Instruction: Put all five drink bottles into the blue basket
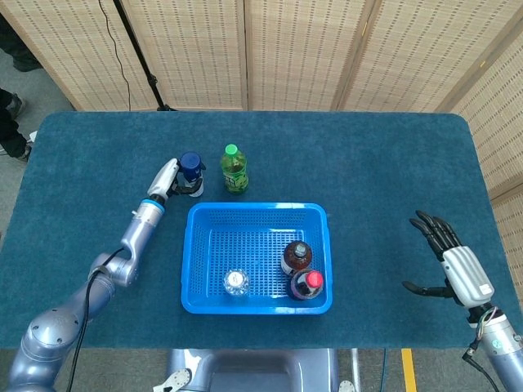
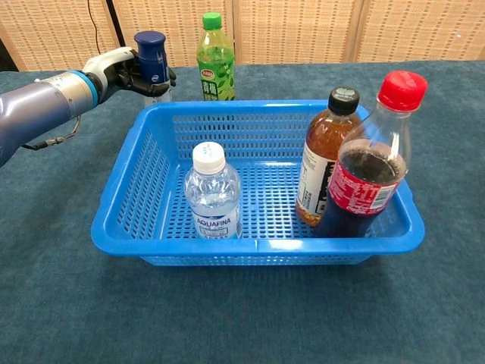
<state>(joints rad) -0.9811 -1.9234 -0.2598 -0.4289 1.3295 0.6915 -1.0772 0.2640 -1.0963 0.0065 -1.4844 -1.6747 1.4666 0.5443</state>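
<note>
Left hand [image 2: 125, 70] gripped the blue-capped bottle [image 2: 151, 59], which stood on the table [image 1: 368, 171] just behind the blue basket [image 2: 129, 227], near its left corner. Beside it stood the green bottle [image 2: 214, 61]. Inside the basket stood the water bottle [image 2: 213, 193], the amber bottle [image 2: 326, 148] and the cola bottle [image 2: 362, 182]. Right hand [image 1: 458, 265] held nothing, its fingers spread, well apart from the basket.

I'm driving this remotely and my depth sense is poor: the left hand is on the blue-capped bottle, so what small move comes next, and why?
Probably lift it straight up a little. The left hand has its fingers wrapped around the blue-capped bottle, which stands on the table outside the blue basket, close behind its far-left corner. A short lift should clear the rim before carrying it in beside the three bottles already there.
</note>
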